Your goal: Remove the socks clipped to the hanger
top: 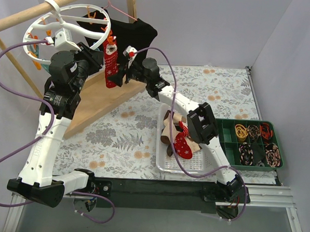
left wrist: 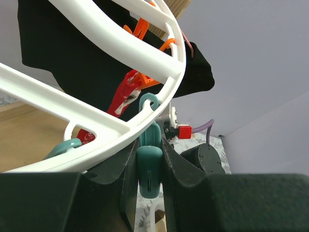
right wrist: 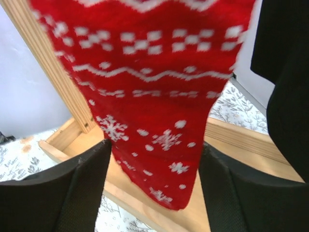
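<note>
Right hand (right wrist: pixel 154 147) straddles knitted sock (right wrist: pixel 154 87); left hand (left wrist: pixel 149 152) pinches plastic clip (left wrist: pixel 148 176).

Pale lilac-grey walls close the scene at the back (top: pixel 201 25) and at the right side (top: pixel 297 76), and they are plain and smooth. The table carries a light tablecloth (top: pixel 213 93) printed with grey fern leaves and small orange flowers. On its far left part stands a wooden rack (top: pixel 101 100), with a flat board as base, slanted posts and a round rod on top. A black strip (top: pixel 156 188) runs along the near edge of the table, and a metal rail (top: pixel 268 194) continues it to the right. The light is soft and even, and the shadows are weak.
</note>
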`<state>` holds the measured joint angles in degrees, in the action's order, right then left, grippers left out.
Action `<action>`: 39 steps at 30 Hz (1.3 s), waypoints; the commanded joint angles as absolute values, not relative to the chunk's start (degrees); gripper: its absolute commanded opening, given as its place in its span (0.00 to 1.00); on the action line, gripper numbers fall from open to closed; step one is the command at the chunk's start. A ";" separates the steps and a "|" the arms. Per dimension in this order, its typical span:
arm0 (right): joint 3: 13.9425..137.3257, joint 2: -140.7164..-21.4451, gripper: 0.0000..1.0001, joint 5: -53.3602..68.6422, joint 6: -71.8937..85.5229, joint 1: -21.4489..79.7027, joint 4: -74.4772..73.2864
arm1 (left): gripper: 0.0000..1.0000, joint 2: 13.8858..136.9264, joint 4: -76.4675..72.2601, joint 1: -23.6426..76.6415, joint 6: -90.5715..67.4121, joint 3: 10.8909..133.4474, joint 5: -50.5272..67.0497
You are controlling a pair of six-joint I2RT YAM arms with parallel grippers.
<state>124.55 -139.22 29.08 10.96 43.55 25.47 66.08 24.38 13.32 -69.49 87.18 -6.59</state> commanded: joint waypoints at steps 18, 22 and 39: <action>110.67 -122.19 0.01 26.38 15.47 43.33 32.35 | 0.21 63.55 25.05 13.80 -70.05 84.99 -4.22; 106.35 -117.25 0.01 26.98 14.33 43.24 30.68 | 0.43 62.67 24.08 13.80 -70.93 84.11 -3.96; 106.52 -106.88 0.01 22.34 4.42 46.92 9.24 | 0.57 53.44 27.07 13.80 -80.40 81.04 1.94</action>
<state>104.22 -110.89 25.56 9.93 44.16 16.38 56.23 25.04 13.67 -75.96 82.08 1.32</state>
